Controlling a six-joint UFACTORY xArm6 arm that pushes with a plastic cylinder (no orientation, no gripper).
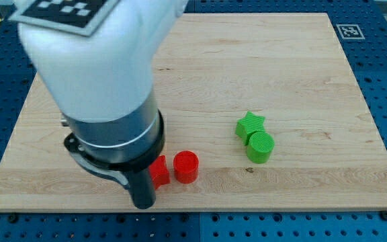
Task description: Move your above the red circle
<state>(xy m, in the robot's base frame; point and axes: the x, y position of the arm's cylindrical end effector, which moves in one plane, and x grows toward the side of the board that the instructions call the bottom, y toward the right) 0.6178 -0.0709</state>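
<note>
The red circle block (186, 167) stands on the wooden board (281, 60) near the view's bottom, left of centre. A red star-shaped block (159, 171) touches or nearly touches its left side and is partly hidden by my arm. My tip (144, 204) is at the end of the dark rod, just left of and below the red star, close to the board's bottom edge. It lies left of and slightly below the red circle, with the red star between them.
A green star block (250, 124) and a green circle block (260, 146) sit together right of centre, the circle at the star's lower right. The large white and dark arm body (99, 74) covers the board's left part. Blue perforated table surrounds the board.
</note>
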